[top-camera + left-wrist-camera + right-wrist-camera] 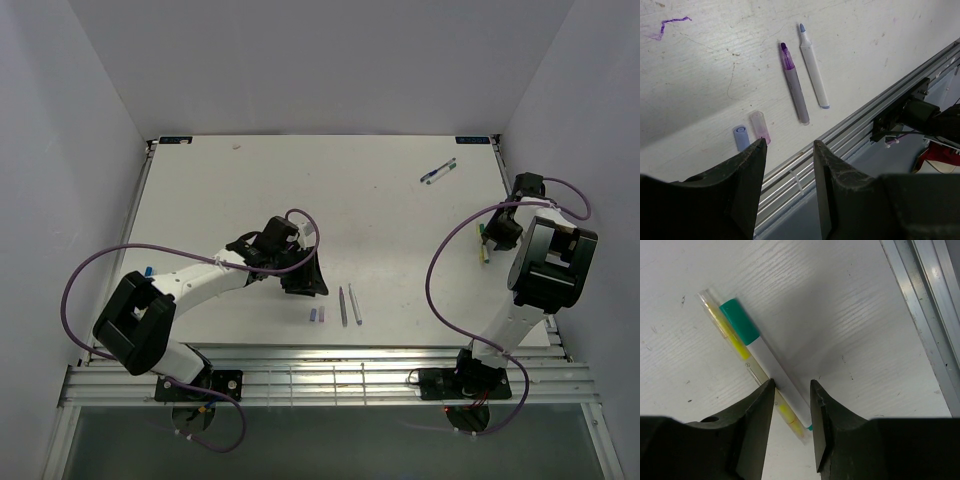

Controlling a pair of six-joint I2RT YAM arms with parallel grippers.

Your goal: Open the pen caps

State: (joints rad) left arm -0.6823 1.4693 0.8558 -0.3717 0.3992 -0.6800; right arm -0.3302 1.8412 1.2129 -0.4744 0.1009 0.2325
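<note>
left gripper [789,145]: part open, holds nothing, just beside purple cap [760,127] and blue cap [741,137] | purple pen [794,82], blue pen [813,67]: bare, side by side, tips away from rail [855,135] | right gripper [791,385]: open over green pen [760,355] and yellow pen [735,337], both capped, slanted, side by side

White table [300,180], purple scribble [677,20]
</note>
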